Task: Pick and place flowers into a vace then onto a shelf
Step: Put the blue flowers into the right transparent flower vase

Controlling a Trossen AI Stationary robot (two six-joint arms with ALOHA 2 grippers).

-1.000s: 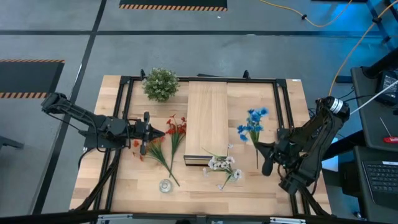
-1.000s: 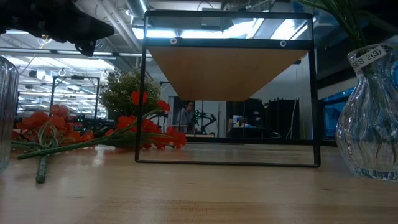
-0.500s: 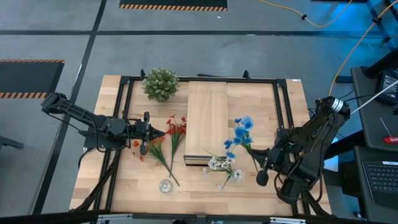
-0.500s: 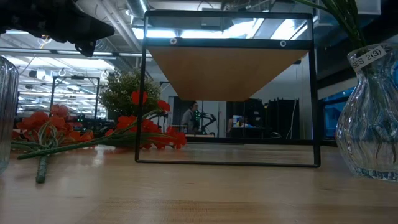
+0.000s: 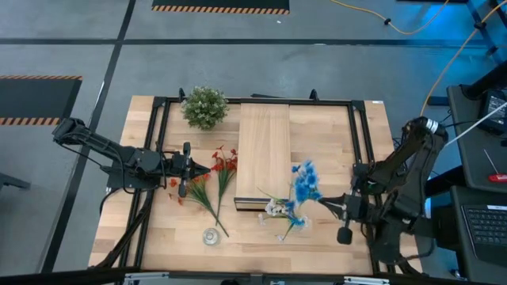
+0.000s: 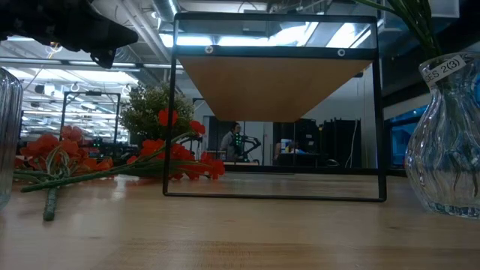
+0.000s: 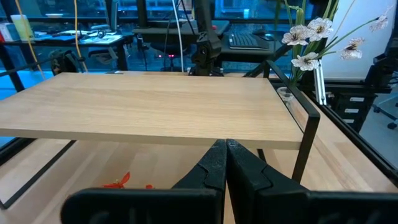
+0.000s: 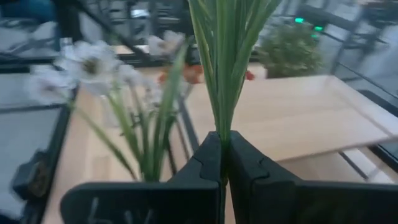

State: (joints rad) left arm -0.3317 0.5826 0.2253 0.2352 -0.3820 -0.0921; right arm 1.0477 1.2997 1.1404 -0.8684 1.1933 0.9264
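My right gripper [image 5: 342,207] is shut on a blue flower spray [image 5: 303,182] at the table's near right, its blooms over the white flowers [image 5: 283,210]. The white flowers stand in a glass vase [image 6: 442,142] at the shelf's [image 5: 263,154] near end. Red-orange sprays [image 5: 214,178] lie flat on the table left of the shelf. My left gripper [image 5: 190,168] is shut and empty, raised beside the red sprays. An empty glass vase [image 5: 210,236] stands near the front edge. My right gripper pinches the blue spray's bunched green stems [image 8: 222,127] between its two fingers, near their lower end. The fingers come roughly level from the table's right, and the stems run on past the fingertips toward the left. The spray is lifted clear of the table.
A round bushy green-white plant [image 5: 204,107] stands at the far left of the shelf. A black metal frame [image 5: 360,142] runs around the shelf and carries it above the tabletop [image 6: 274,90]. Bare wood lies along the front edge [image 5: 261,249].
My right gripper has swung toward the table's near edge with the blue spray. The spray has turned from pointing at the far edge to pointing left, and its blooms have gone from right of the shelf to over the white flowers.
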